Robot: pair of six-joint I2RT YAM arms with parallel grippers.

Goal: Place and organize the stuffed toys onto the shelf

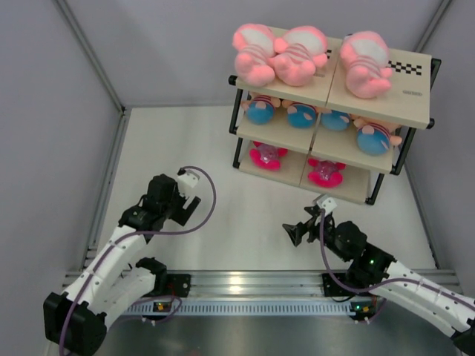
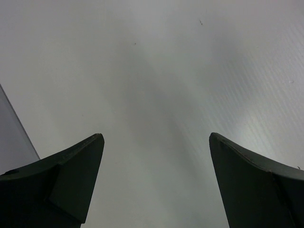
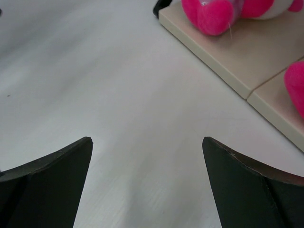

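Observation:
The shelf (image 1: 407,95) stands at the back right of the white table. Three pink stuffed toys (image 1: 297,55) lie on its top board. Several blue-shirted ones (image 1: 300,116) fill the middle board, and two magenta ones (image 1: 267,156) sit on the bottom board. My left gripper (image 1: 187,205) hovers open and empty over bare table at centre left (image 2: 156,137). My right gripper (image 1: 297,232) is open and empty just in front of the shelf (image 3: 147,140). In the right wrist view, the bottom board (image 3: 237,57) and a magenta toy (image 3: 213,14) show ahead to the right.
White enclosure walls (image 1: 52,133) close in the table on the left, back and right. A metal rail (image 1: 252,282) with both arm bases runs along the near edge. Purple cables (image 1: 211,200) loop off each wrist. A wall edge (image 2: 12,128) shows at the left of the left wrist view.

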